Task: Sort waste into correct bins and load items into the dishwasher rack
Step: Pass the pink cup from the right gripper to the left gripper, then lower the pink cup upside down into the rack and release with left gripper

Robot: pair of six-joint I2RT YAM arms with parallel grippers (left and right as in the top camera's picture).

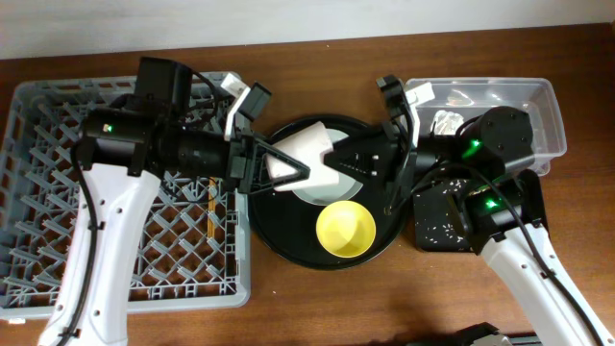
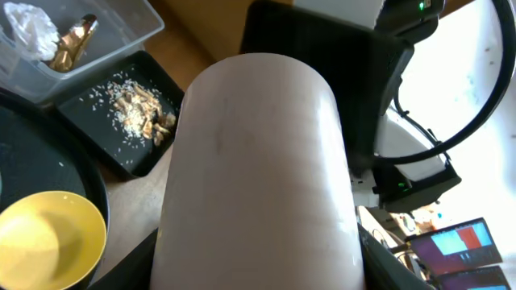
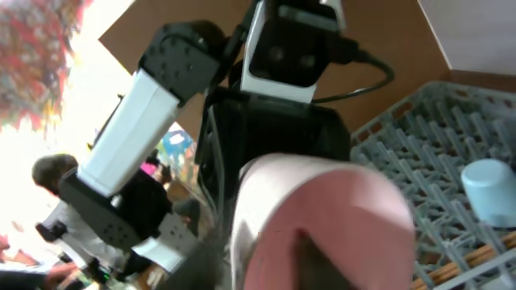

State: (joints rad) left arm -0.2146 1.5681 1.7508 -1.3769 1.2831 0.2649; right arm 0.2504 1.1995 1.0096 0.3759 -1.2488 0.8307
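A small pink plastic cup point(image 2: 258, 177) is being pinched between the fingers of the left gripper point(image 1: 293, 169) above the ten o'clock part of a large round black tray point(image 1: 269, 235). The right gripper point(image 1: 336, 163) is being held at the cup's three o'clock; whether that claw is spread or pressing cannot be told. A yellow bowl point(image 1: 346, 229) is resting at the tray's six o'clock.
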